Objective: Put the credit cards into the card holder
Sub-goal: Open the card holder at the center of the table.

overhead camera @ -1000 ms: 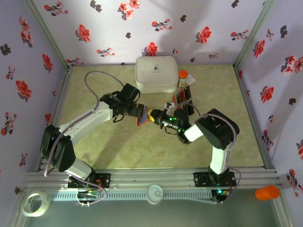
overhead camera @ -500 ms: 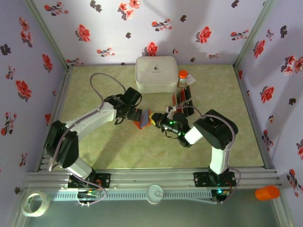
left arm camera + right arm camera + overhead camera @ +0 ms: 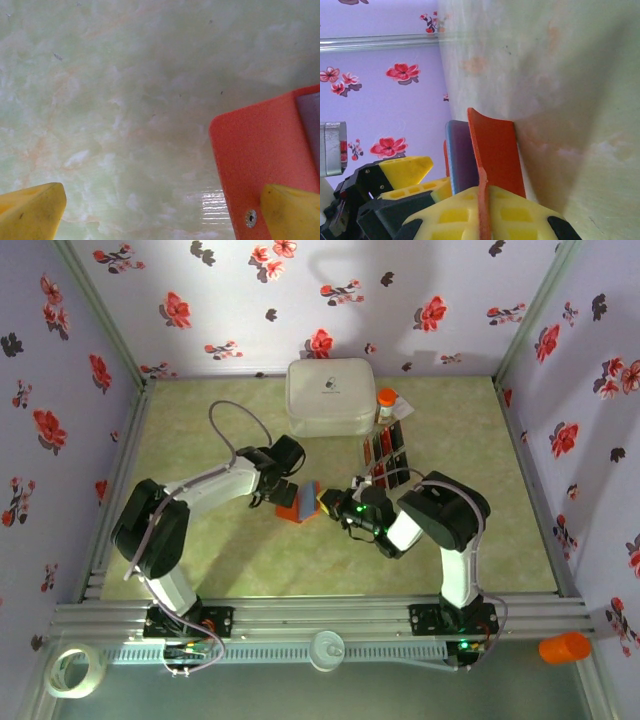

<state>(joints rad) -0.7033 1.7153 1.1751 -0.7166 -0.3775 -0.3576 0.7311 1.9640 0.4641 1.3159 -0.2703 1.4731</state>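
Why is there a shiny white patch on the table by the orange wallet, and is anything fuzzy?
Left wrist view: light glares off the glossy table beside the card holder, and the left tool's yellow fingers look soft, being close to the lens. Right wrist view: a dull shadow lies on the table beside the card holder.

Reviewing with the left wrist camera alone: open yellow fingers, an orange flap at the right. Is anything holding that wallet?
Observer: Yes, the right gripper is shut on one flap of the card holder.
Operator: Where are the cards?
Observer: The credit cards sit in two rows on the table, right of the holder, beside the white case.
Operator: And the left gripper?
Observer: The left gripper stands at the holder's left side, facing the right gripper.
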